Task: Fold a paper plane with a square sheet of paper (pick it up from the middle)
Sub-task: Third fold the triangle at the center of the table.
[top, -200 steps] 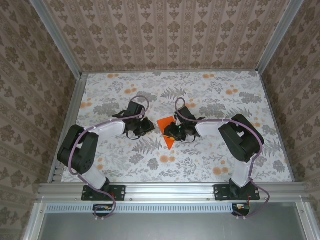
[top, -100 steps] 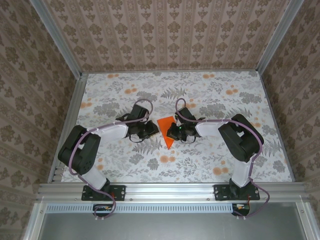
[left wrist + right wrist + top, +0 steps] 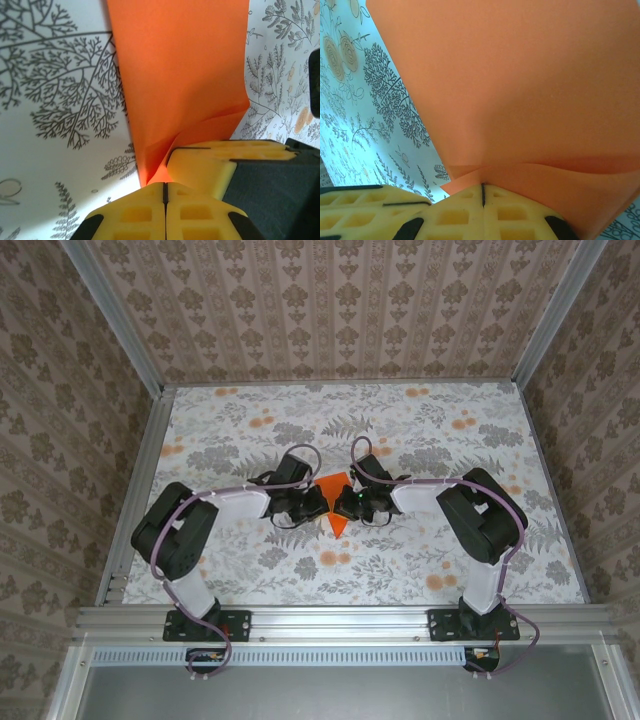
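Brings the left gripper in from well left of the orange sheet of paper to its left edge within the last second. Presses the yellow pads together there, apparently nipping a buckled corner of the sheet. Shuts the right gripper too, from partly spread to pressed together, pinching a fold close beside the left one with paper bulging just above the seam. Leaves the sheet, already creased to a point toward the arms, mid-way across the flowered table, between both arms and about where it lay before. Suggests a two-handed hold ready for lifting or the next crease. Calls for matched motion, lest the thin paper tear or slip.
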Controlling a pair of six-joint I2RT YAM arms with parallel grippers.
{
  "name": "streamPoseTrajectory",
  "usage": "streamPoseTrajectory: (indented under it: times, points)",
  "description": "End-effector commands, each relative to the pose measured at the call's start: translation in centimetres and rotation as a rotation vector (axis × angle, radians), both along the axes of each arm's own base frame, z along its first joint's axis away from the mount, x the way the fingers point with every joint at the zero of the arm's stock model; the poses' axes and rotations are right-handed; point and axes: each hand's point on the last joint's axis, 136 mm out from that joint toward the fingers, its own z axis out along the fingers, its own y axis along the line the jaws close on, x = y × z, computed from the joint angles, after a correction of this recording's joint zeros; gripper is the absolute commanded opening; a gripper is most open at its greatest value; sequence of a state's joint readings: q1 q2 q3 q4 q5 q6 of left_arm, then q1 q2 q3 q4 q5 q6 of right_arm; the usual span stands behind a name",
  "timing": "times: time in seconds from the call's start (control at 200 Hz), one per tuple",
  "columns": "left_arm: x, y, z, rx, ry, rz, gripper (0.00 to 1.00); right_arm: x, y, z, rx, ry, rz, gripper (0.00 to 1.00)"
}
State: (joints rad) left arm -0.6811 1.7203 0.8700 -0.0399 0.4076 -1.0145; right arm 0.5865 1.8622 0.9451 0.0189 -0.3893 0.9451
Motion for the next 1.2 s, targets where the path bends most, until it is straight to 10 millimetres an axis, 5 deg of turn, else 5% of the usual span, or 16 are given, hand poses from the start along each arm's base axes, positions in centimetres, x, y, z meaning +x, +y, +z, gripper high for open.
streamPoseTrajectory:
  times: [0.0, 0.575, 0.93, 1.195]
  points:
    - [0.7, -0.9, 0.6, -0.011, -0.015, -0.009, 0.05, -1.6, -1.6, -3.0, -0.092, 0.080, -0.006, 0.00]
    - [0.7, 0.2, -2.0, 0.097, 0.027, -0.003, 0.02, -1.6, -1.2, -2.4, -0.066, 0.075, -0.005, 0.00]
    - [0.2, 1.2, -3.3, 0.166, 0.049, -0.008, 0.01, -0.6, 1.1, 2.1, 0.084, -0.034, 0.064, 0.02]
    - [0.0, 1.3, -3.7, 0.176, 0.056, -0.013, 0.01, -2.6, 1.1, 4.3, 0.162, -0.051, 0.104, 0.04]
